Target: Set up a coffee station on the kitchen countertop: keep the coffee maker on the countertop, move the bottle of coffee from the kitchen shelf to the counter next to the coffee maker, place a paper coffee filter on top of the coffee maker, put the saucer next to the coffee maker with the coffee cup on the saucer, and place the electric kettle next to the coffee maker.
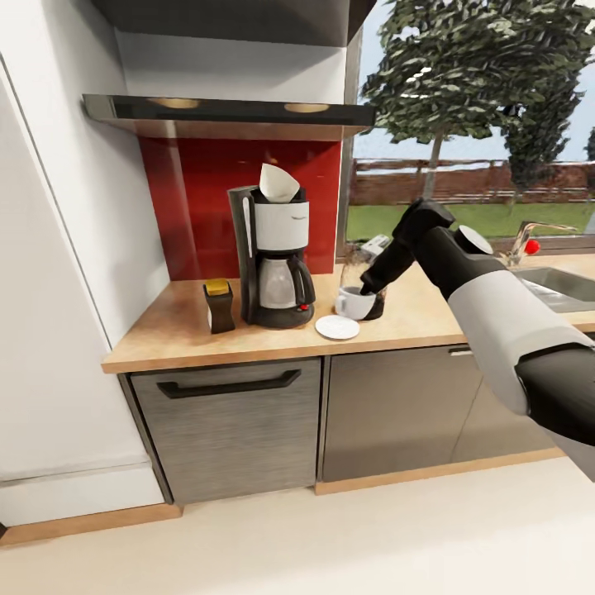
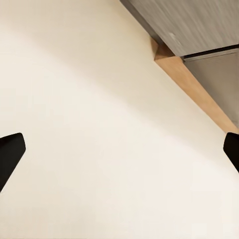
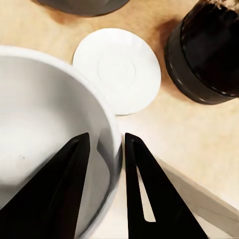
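Gripping the rim of the white coffee cup (image 1: 354,302), the right claw (image 1: 366,289) has one finger inside the bowl and one outside, closed onto the wall, as the right wrist view shows (image 3: 102,149). In the head view the cup sits tilted above the wooden surface (image 1: 165,330), just at 2 o'clock from the saucer (image 1: 337,327); whether it touches the surface cannot be told. The saucer lies flat and bare, at 4 o'clock from the coffee maker (image 1: 273,256), whose top carries a white paper filter (image 1: 278,183). A dark bottle of coffee (image 1: 219,306) with a yellow lid stands at 9 o'clock from the machine's base. A dark round vessel (image 3: 209,55) stands close behind the cup. The left claw (image 2: 119,154) hangs spread wide over pale floor (image 2: 89,124), holding nothing.
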Available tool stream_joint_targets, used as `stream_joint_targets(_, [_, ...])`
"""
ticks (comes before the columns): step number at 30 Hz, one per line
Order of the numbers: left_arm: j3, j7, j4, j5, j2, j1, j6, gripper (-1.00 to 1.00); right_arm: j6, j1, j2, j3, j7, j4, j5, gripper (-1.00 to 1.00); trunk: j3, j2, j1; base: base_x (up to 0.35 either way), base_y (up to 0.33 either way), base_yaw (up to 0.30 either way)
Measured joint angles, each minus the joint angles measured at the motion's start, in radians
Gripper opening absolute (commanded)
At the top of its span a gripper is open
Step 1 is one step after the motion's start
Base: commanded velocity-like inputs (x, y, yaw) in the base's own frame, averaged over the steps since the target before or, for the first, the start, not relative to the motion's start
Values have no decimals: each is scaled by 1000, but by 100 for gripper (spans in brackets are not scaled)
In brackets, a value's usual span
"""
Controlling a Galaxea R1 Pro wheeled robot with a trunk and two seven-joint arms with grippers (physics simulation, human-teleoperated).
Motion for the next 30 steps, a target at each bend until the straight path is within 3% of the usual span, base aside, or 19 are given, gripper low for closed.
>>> stream_joint_targets(3, [0, 0, 0, 0, 0, 0, -1, 100, 3, 0, 5, 0, 0, 7, -1, -100, 0, 0, 0, 0, 0, 0])
stream_joint_targets(7, [0, -2, -1, 0, 0, -1, -1, 100, 6, -1, 38, -7, -6, 47, 0, -100, 0, 0, 0, 0, 0, 0])
stream_joint_targets(14, [0, -2, -1, 0, 0, 0, -1, 100, 8, -1, 80, -10, -85, 73, -1, -100, 0, 0, 0, 0, 0, 0])
stream_joint_targets(20, [0, -3, -1, 0, 0, 0, -1, 100, 5, -1, 88, -11, -104, 78, 1, -100, 0, 0, 0, 13, 0, 0])
stream_joint_targets(22, [0, -3, -1, 0, 0, 0, -1, 100, 4, -1, 88, -17, -163, 79, 3, -100, 0, 0, 0, 125, 0, 0])
stream_joint_targets(25, [0, -3, -1, 0, 0, 0, -1, 100, 5, -1, 89, -56, -202, 79, 1, -100, 0, 0, 0, 56, 0, 0])
stream_joint_targets(30, [0, -3, -1, 0, 0, 0, -1, 100, 4, -1, 89, -87, -231, 106, 2, -100, 0, 0, 0, 20, 0, 0])
